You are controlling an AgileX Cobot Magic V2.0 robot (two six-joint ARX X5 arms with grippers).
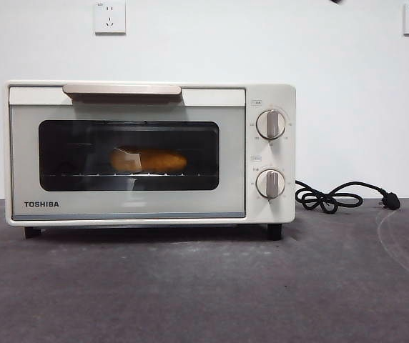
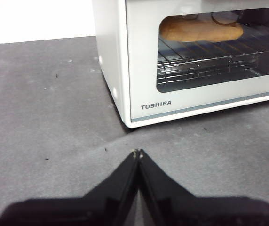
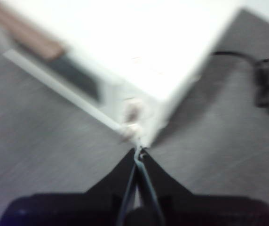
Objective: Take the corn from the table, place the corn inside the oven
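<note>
**Corn lies on the rack behind the closed oven door**

The corn (image 1: 149,160) rests inside the oven (image 1: 147,153), at the centre of the front view, its long axis running left to right across the frame, parallel to the glass door. Which end tapers is unclear through the dark glass. The left claw (image 2: 138,153) is closed and empty above the counter (image 1: 204,286). The right claw (image 3: 138,151), blurred, is also closed and empty above the oven's corner.

Corn (image 1: 149,160) lies on its side on wire rack, centre of frame, behind closed dark glass door of cream-white TOSHIBA oven (image 1: 129,207). Oven stands left of centre on mottled grey table (image 1: 204,286).
</note>
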